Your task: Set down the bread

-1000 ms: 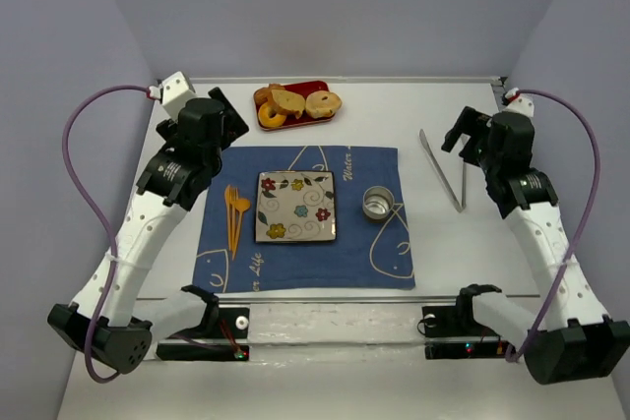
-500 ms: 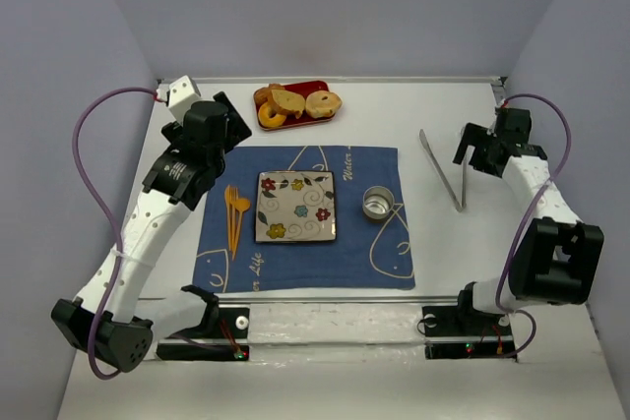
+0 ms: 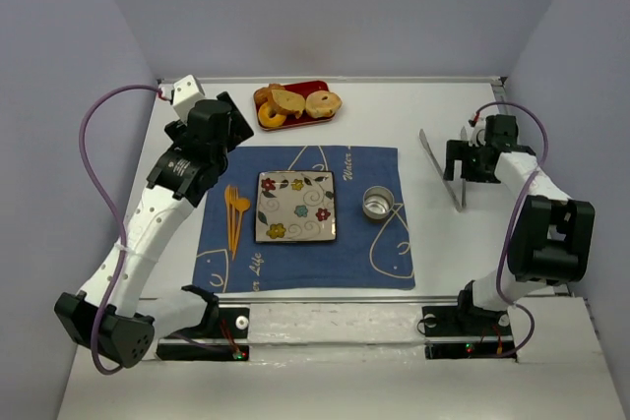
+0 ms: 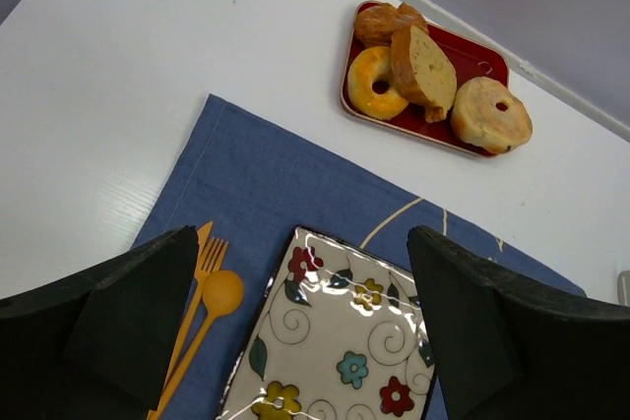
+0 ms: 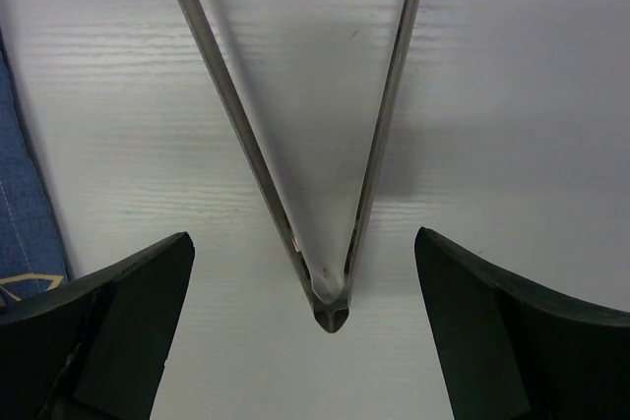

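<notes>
A tray [image 4: 482, 61] sits behind the mat [image 3: 305, 258]. The bread [image 4: 490, 115] lies at its right end, slice [image 4: 423, 66] and doughnut [image 4: 362, 97] leftward. On the mat, a plate [image 3: 295, 207] lies between cutlery [image 3: 234, 211] on the left and a cup [image 3: 377, 203] on the right. Tongs [image 3: 440, 169] lie right of the mat.

In the left wrist view the flowered plate [image 4: 335, 341] is cut off at 6 o'clock, and the orange cutlery [image 4: 221, 292] is partly hidden at 8 o'clock behind the left gripper [image 4: 303, 243]. In the right wrist view the 2 arms of the tongs [image 5: 328, 294] are cut off at 12 o'clock and the blue mat [image 5: 20, 194] at 9 o'clock.
</notes>
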Available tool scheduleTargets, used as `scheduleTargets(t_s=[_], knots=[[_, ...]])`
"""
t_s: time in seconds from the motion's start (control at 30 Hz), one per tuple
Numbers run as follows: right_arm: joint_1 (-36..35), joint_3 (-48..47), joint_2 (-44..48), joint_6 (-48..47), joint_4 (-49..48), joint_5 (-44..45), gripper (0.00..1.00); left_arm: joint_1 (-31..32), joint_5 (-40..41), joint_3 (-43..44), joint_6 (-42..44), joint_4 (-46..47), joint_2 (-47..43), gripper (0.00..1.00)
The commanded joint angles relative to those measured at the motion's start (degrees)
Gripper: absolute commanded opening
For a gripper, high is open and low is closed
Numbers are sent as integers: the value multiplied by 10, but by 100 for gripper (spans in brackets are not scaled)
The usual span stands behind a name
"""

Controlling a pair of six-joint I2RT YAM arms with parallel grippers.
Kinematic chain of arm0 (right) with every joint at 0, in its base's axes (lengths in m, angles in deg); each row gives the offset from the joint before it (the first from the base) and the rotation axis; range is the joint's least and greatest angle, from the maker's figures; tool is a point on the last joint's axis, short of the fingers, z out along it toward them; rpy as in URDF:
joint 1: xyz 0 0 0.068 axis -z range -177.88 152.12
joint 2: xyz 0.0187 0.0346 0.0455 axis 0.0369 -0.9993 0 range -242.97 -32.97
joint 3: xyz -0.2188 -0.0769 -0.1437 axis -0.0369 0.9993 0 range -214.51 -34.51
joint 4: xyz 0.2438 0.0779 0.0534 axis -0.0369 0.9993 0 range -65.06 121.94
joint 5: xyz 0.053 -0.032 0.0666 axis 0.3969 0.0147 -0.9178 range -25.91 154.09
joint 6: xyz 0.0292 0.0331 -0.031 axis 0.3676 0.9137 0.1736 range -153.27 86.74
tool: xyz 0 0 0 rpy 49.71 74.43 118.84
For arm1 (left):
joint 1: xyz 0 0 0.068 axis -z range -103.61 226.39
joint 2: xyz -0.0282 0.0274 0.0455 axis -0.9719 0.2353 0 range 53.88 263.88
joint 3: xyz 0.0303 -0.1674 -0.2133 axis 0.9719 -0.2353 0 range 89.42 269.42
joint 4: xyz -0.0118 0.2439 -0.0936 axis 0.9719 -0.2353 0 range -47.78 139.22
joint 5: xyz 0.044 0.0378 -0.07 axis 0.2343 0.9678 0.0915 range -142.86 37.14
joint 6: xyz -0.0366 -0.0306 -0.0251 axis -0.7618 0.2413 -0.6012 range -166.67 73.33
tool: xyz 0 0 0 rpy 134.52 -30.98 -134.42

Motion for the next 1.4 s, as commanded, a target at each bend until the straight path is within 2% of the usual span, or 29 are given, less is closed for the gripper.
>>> scheduleTargets(t_s=[0.0,0.4,0.8,1.03,1.1,1.13,1.2,1.3,1.33,1.37], knots=[[0,2,10,-32,-16,-33,100,-4,3,0,12,16,4,99],[0,-5,-68,-49,-57,0,100,-5,13,3,8,8,2,99],[-34,-16,-121,-81,-105,43,98,-9,17,10,5,0,-5,99],[-34,-34,-169,-86,-105,40,97,-9,25,1,2,0,-42,99],[-34,-42,-184,-78,-104,50,92,-9,27,-2,1,2,-49,99],[-34,-48,-186,-79,-101,52,85,-9,27,-3,1,3,-57,99],[-34,-50,-188,-80,-102,53,77,-9,27,-8,1,7,-63,99],[-34,-50,-183,-80,-103,53,61,-9,27,-9,2,10,-72,99],[-34,-52,-175,-77,-101,57,51,-9,26,-9,3,11,-75,99],[-34,-53,-168,-77,-101,63,49,-9,26,-9,3,11,-76,99]])
